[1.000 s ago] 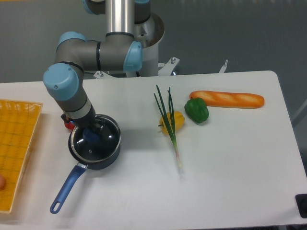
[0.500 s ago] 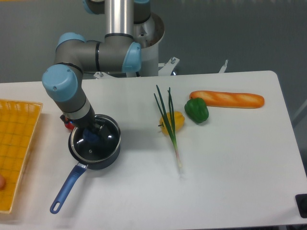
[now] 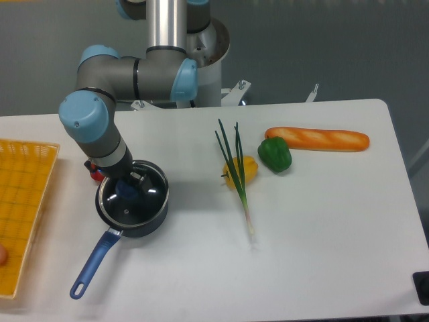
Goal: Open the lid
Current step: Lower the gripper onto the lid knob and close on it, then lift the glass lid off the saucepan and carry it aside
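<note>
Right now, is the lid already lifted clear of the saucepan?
No, the lid sits flat on the saucepan, with the gripper down at its blue knob.

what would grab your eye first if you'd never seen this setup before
Probably the grey and blue arm bending down at the left of the white table, its gripper at the blue knob of the glass lid on the saucepan. Next, the bright food at centre right: a long baguette, a green pepper and a spring onion.
</note>
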